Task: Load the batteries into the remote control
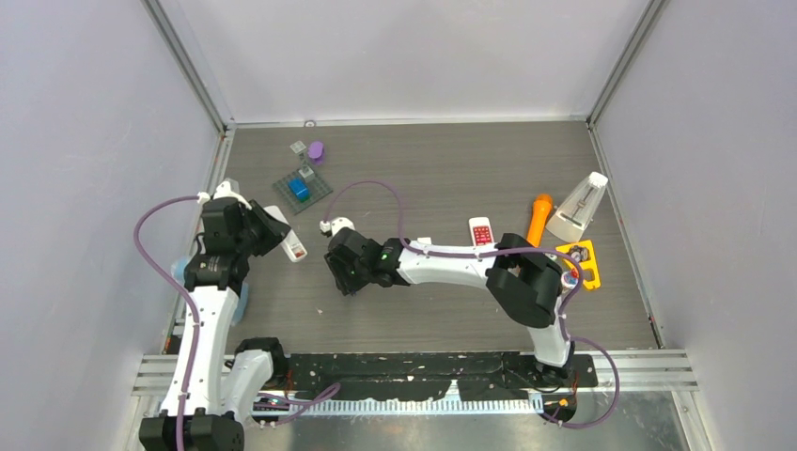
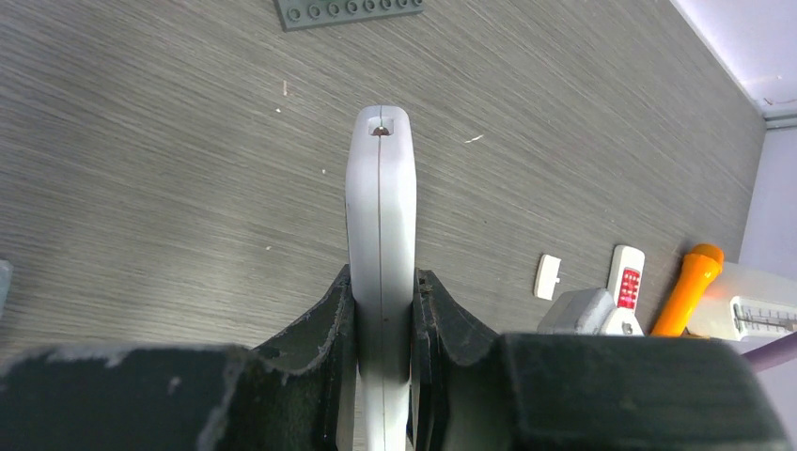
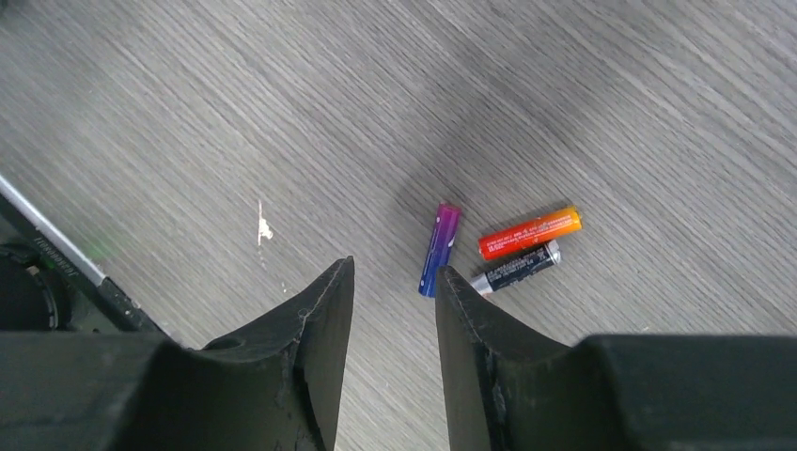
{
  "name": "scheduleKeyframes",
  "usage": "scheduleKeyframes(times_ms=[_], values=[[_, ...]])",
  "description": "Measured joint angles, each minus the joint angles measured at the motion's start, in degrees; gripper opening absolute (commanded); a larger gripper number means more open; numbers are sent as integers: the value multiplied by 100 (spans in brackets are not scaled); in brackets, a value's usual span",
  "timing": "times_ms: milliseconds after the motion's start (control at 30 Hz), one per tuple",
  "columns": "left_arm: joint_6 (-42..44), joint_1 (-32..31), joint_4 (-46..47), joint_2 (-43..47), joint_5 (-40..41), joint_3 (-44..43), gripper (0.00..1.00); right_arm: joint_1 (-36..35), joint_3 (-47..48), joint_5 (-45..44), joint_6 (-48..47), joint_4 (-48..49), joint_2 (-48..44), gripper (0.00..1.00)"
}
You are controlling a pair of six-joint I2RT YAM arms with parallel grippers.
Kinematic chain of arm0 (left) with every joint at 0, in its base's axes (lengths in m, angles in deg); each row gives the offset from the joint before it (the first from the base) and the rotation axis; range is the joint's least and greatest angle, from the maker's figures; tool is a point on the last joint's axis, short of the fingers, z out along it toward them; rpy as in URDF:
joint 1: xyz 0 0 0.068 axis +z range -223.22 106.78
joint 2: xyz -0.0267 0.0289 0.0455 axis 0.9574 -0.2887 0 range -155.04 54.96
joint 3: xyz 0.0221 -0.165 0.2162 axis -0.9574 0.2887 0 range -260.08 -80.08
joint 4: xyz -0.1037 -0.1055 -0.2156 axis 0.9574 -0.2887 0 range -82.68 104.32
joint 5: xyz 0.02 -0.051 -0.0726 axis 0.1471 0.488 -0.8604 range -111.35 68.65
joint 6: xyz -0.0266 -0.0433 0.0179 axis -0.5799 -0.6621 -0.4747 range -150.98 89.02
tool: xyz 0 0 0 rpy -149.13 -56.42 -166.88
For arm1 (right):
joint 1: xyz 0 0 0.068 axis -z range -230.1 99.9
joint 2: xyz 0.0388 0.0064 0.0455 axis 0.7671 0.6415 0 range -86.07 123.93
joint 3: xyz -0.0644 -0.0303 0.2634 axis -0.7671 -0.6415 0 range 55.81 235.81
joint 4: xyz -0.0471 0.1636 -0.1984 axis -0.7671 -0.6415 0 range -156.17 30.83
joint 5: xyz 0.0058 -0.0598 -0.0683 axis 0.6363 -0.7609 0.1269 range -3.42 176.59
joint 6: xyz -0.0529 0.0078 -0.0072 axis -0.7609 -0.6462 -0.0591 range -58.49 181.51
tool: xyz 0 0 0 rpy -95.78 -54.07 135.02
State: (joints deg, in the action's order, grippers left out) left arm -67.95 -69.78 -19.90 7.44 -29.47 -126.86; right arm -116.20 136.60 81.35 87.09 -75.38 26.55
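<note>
Left claw [image 2: 381,293]: I find it clenched on the slim white plastic remote control [image 2: 381,207]. The remote is gripped across its thin body and held edge-on. Its far end reaches out over the dark grey wood-grain desk [image 2: 169,188].

Right claw [image 3: 393,282]: released, with the jaws standing apart and nothing between them. It hangs over the middle of the desk.

Three cells lie flat on the desk just beyond its tips. The purple-and-blue cylindrical battery [image 3: 439,249] has its near end just beside the finger on the right of the wrist view. Whether they touch I cannot tell. The orange-and-red cylindrical battery [image 3: 529,233] and the black-and-silver cylindrical battery [image 3: 517,267] lie side by side a little further right, apparently in contact. All three are well apart from the held remote.

Also noted toward the right of the desk: a second white remote with a red keypad [image 1: 481,232] and an orange handle-shaped tool [image 1: 539,218].
</note>
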Motion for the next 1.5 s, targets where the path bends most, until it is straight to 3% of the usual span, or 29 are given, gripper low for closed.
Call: scheduleKeyframes(times_ms=[300, 600, 733, 967, 1167, 1333, 1500], values=[[-4, 2, -44, -81, 205, -2, 0, -70, 175, -116, -22, -289, 382, 44], [-31, 2, -39, -96, 229, -2, 0, -83, 310, -111, -31, -424, 640, 36], [-57, 2, -35, -101, 205, -2, 0, -83, 341, -109, -20, -459, 669, 29], [-155, 2, 37, -101, 50, 4, 0, -83, 343, -133, -31, -522, 671, 6], [-122, 7, 208, -101, -337, 116, 0, -79, 341, -284, -247, -560, 625, 5], [7, 7, 538, -131, -1056, 271, 0, -35, 70, -433, -568, -638, -7, 5], [101, 7, 1276, -282, -2317, 426, 0, 107, -354, -522, -929, -686, -1530, 5]])
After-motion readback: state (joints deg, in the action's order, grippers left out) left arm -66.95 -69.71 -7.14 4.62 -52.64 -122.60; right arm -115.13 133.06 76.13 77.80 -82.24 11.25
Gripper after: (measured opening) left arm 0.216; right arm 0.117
